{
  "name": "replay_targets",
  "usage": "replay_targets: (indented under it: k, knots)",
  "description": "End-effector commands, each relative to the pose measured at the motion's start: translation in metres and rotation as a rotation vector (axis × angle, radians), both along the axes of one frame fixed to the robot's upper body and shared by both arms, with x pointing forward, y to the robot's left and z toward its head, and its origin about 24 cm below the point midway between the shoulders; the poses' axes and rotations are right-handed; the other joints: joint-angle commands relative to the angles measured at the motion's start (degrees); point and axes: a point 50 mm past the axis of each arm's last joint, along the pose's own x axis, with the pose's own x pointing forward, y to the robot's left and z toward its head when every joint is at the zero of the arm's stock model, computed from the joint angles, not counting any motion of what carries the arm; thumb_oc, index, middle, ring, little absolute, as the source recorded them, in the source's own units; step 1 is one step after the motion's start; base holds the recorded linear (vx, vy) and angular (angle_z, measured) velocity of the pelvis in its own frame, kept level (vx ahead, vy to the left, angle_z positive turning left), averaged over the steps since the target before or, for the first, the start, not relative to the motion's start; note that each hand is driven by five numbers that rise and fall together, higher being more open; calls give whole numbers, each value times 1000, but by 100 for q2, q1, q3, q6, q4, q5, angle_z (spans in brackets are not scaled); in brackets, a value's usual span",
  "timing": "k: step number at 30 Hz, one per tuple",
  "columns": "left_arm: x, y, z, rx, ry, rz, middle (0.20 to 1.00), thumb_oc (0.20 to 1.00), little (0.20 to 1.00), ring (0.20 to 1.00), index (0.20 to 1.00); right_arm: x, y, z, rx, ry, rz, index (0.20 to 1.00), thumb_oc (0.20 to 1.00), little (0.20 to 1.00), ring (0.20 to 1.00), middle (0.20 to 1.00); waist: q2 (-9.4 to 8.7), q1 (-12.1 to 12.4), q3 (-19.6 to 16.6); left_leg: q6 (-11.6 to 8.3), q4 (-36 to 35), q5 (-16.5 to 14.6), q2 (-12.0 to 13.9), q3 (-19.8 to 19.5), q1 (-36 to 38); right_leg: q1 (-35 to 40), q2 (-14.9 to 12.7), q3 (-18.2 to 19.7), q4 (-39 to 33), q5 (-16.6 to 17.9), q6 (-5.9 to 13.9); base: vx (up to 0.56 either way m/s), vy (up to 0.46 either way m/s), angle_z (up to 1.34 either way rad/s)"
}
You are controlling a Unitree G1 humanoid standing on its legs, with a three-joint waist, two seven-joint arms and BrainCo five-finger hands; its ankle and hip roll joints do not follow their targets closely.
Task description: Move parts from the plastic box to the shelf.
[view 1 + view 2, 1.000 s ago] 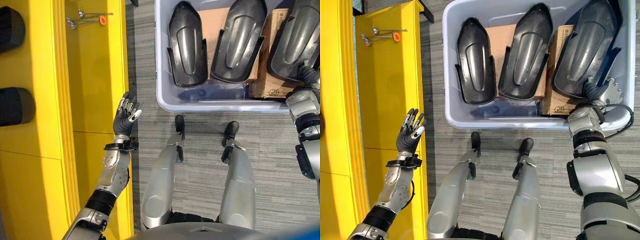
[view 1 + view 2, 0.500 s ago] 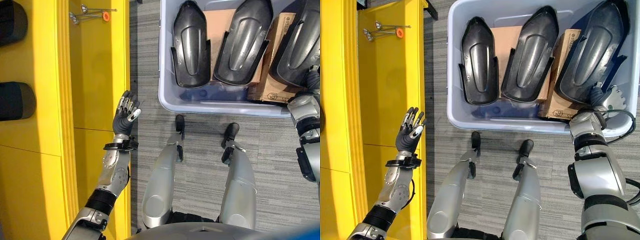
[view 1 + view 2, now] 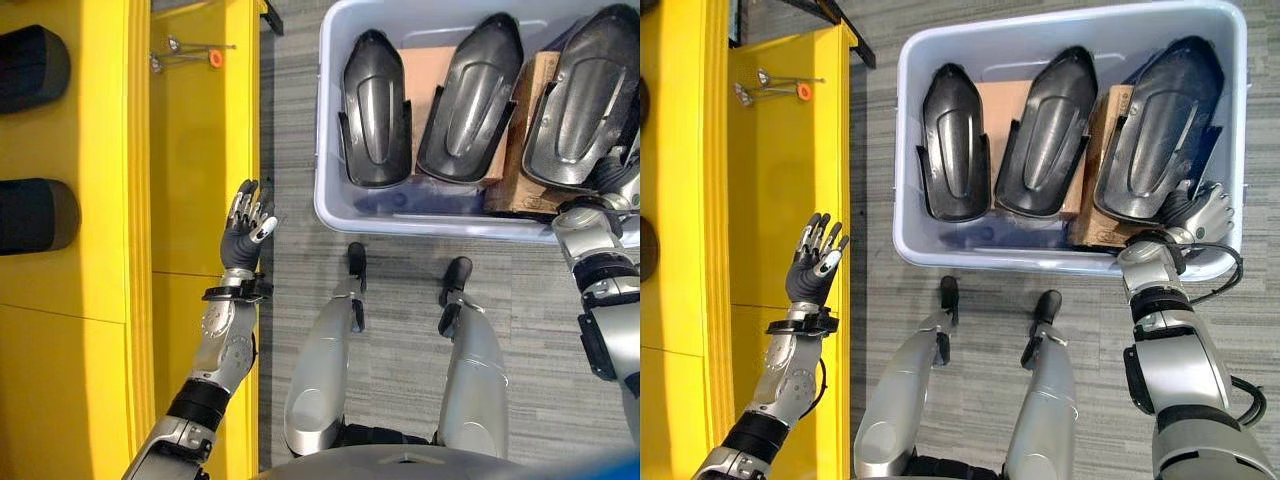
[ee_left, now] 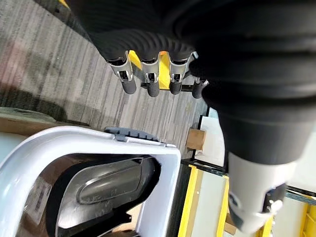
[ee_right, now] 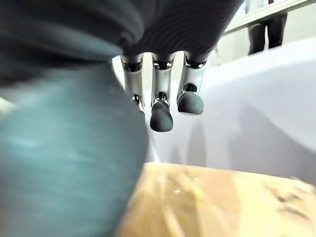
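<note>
Three black moulded parts stand side by side in the pale plastic box [image 3: 1040, 262]: a left part [image 3: 953, 145], a middle part [image 3: 1044, 135] and a right part [image 3: 1157, 132], all leaning on cardboard cartons [image 3: 1095, 225]. My right hand [image 3: 1206, 208] is inside the box at its near right corner, beside the lower end of the right part, nearly closed and holding nothing. The right wrist view shows its fingers [image 5: 160, 108] bent over cardboard [image 5: 207, 197]. My left hand [image 3: 815, 262] is raised open by the yellow shelf [image 3: 780, 180].
Two dark parts [image 3: 30, 65] [image 3: 35, 215] lie on the shelf at the far left. Metal tools with an orange piece [image 3: 780, 88] lie at the shelf's far end. Grey carpet [image 3: 870, 200] runs between shelf and box. A person's legs [image 5: 266, 29] stand beyond the box.
The whole picture has shifted, so the camera moved. My right hand has stayed at the box's near right corner beside the right part. The left hand holds the same raised pose.
</note>
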Motion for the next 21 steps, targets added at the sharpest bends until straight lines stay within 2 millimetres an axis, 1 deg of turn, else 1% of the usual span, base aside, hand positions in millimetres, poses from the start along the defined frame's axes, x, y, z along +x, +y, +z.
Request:
replay_targets:
  k: [1,2,4,5,10,13,14,16,20,21]
  knots:
    - [-9,10,14,27,-77,5,1000,1000,1000,1000,1000,-2,-10,40,-191,-69,-24,200,200,200,200,200,0,29,0,-66,114,-240,-56,52,13,274,-49,-163,286,-383,100,31,-24,-4]
    - [-11,13,15,25,-67,10,1000,1000,1000,1000,1000,-2,-12,50,-213,-73,-30,200,200,200,200,200,-21,63,0,-65,59,-236,-62,25,163,439,-40,-166,231,-395,98,36,-30,-3]
    - [-12,14,16,27,-62,12,1000,1000,1000,1000,1000,-2,-13,53,-223,-77,-33,200,200,200,200,200,-39,81,0,-71,50,-240,-61,-4,232,518,-36,-166,215,-399,102,32,-38,0]
    - [-14,18,16,32,-59,14,1000,1000,1000,1000,1000,-3,-17,61,-220,-84,-36,200,200,200,200,200,-84,124,0,-82,-16,-227,-60,-40,393,708,-27,-171,126,-400,103,16,-34,2]
    - [-15,20,15,37,-44,25,1000,1000,1000,1000,1000,-2,-19,66,-192,-74,-18,200,200,200,200,200,-103,179,0,-95,-157,-161,-42,-97,603,938,6,-187,-1,-371,94,1,-8,0]
    - [-16,22,15,39,-32,25,1000,1000,1000,1000,1000,3,-16,63,-152,-36,21,200,200,200,200,200,-136,229,-34,-116,-298,-130,-34,-141,834,1201,26,-211,-128,-393,97,28,-2,-1]
    - [-16,22,15,40,-31,25,1000,1000,1000,1000,1000,3,-16,63,-145,-31,26,200,200,200,200,200,-129,241,-63,-117,-341,-94,-18,-148,836,1218,48,-220,-193,-347,90,17,9,4]
    - [-16,20,15,45,-27,26,1000,1000,1000,1000,1000,6,-12,56,-120,-11,66,200,200,200,200,200,-150,257,-121,-129,-413,-72,-5,-172,922,1322,65,-231,-289,-321,97,4,5,2]
    - [-14,20,16,48,-20,30,1000,1000,1000,1000,1000,12,-2,44,-96,21,139,200,200,200,200,200,-176,260,-184,-123,-465,-76,0,-178,1026,1441,67,-242,-374,-300,104,5,5,2]
    - [-12,19,15,52,-16,33,1000,1000,1000,1000,1000,16,7,40,-97,21,199,200,200,200,200,200,-190,262,-213,-119,-496,-72,5,-181,1075,1499,76,-236,-421,-287,107,0,0,0]
